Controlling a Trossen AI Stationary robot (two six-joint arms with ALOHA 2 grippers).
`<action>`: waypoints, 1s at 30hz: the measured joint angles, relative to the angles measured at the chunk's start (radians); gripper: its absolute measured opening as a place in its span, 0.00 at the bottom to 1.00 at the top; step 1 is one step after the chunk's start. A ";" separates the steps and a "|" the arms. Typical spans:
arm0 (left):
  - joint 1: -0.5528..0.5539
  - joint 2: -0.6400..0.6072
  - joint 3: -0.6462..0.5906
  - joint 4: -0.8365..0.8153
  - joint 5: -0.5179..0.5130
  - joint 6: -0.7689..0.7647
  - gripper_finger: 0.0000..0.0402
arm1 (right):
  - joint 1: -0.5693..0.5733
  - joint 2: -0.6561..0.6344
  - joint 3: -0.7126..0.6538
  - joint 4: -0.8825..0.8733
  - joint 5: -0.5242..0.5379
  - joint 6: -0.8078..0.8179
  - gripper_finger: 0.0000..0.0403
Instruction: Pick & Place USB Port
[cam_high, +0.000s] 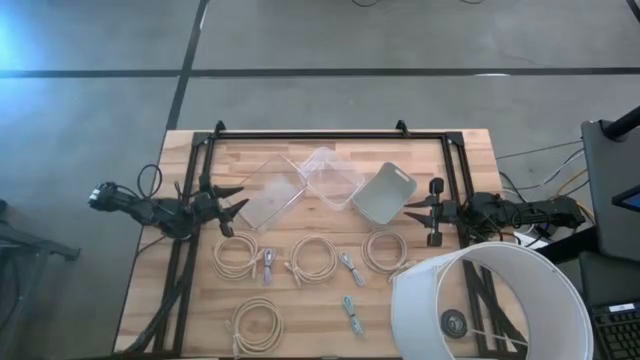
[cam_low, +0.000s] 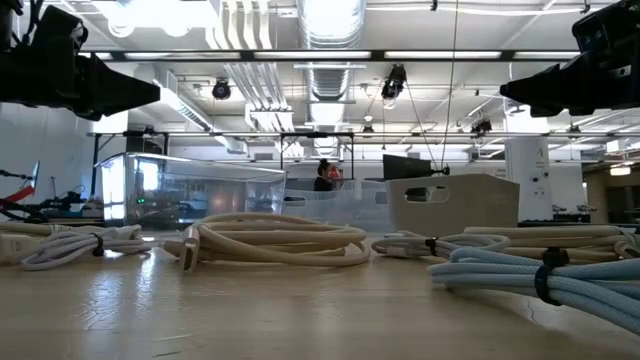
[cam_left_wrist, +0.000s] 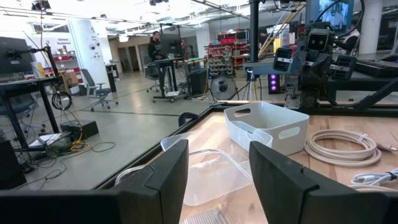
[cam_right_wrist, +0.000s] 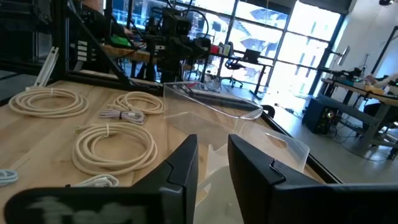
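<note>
High view: left gripper (cam_high: 232, 199) hovers over the left part of the light wooden table (cam_high: 190, 300), fingers spread well apart, nothing between them. Left wrist view confirms: both dark fingers (cam_left_wrist: 163, 180) stand apart with a clear gap, empty. Just beyond its tips lies the clear rectangular plastic container (cam_high: 272, 196), the landmark for this entry.

Right gripper (cam_high: 431, 212) hovers well to the right of the clear container, near the table's right side, fingers parted, holding nothing. Right wrist view: a moderate gap between the two fingers (cam_right_wrist: 180, 171), empty.

Touching the clear container's right end is a second clear plastic tub (cam_high: 331, 176); to the right of that sits a white plastic bin with handle slots (cam_high: 384, 193), which lies just before the right gripper's tips.

On the near side of the clear container is a row of three cream coiled USB cables: one (cam_high: 237, 256) directly in front of it, one (cam_high: 314, 258) to the right of that, one (cam_high: 385, 250) farther right, in front of the white bin. A fourth cream coil (cam_high: 258, 325) lies farther out toward the table's front edge. Small grey bundled cables (cam_high: 352, 268) lie between the coils. All cables rest on the table, none in any container.

A large white round shade-like object (cam_high: 490, 300) covers the table's front right corner.
</note>
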 joint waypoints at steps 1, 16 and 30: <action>0.000 0.000 0.000 0.000 0.000 0.000 0.43 | 0.000 0.000 0.000 0.000 0.000 0.000 0.21; 0.000 0.000 0.000 0.000 0.000 0.000 0.43 | 0.000 0.000 0.000 0.000 0.000 0.000 0.17; 0.000 0.000 0.000 0.000 0.000 0.000 0.43 | 0.000 0.000 0.000 0.000 0.000 0.000 0.21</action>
